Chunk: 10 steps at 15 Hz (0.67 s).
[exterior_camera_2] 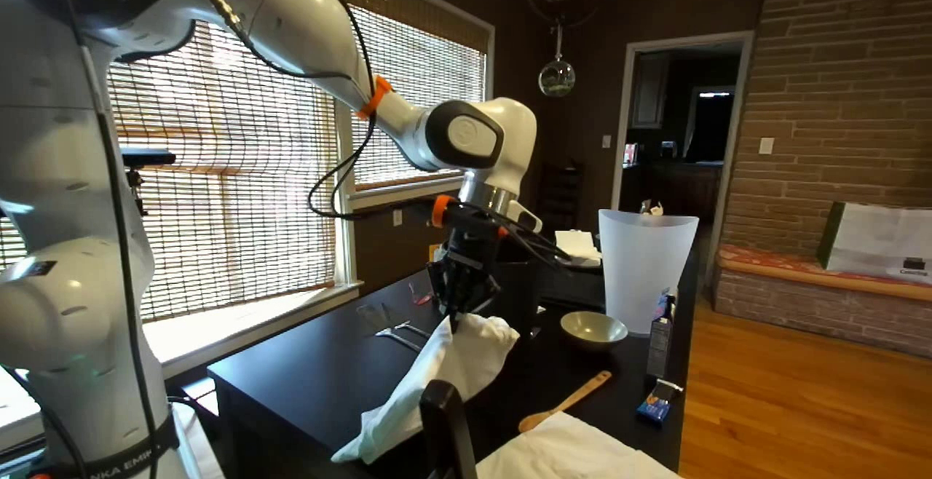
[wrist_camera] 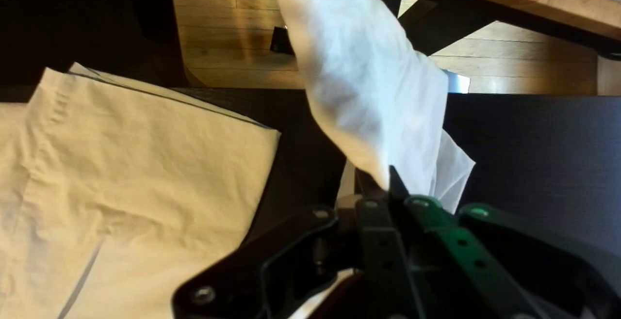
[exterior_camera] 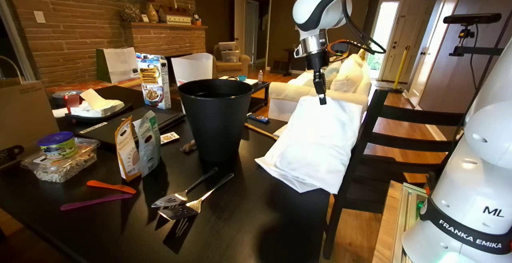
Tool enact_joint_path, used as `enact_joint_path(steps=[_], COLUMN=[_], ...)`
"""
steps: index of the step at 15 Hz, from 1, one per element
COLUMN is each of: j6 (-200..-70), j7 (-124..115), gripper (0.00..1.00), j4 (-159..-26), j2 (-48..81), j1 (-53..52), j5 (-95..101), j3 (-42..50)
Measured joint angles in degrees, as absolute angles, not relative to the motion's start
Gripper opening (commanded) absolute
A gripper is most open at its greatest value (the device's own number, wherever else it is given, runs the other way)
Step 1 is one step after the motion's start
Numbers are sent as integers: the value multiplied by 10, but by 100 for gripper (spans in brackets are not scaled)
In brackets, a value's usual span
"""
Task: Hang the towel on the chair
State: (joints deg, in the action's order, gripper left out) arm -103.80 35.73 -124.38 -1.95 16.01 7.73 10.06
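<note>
Hanging in an exterior view, the towel (exterior_camera: 316, 151) is drooping near the chair (exterior_camera: 414, 142). In an exterior view, the chair's post (exterior_camera_2: 448, 424) is standing near the hem (exterior_camera_2: 393, 435), risking a snag during lowering. In the wrist view, the jaws are pinching a fold (wrist_camera: 388, 149), so weight could be dragging it loose.

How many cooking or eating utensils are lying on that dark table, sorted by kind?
Slotted metal spatulas: 2
Knife-shaped utensils, one orange, one purple: 2
Wooden spoon: 1
Total in view: 5
</note>
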Motion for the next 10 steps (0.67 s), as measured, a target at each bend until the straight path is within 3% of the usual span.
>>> enact_joint_path(steps=[1,9,10], j6=[-1032,-1022,-1022], j7=[359,362,362], gripper=[5,5,1], j4=[-1243,-1243,-1243], j2=[-29,-48,-48], j1=[160,155,155], j5=[81,81,81], j3=[103,107,107])
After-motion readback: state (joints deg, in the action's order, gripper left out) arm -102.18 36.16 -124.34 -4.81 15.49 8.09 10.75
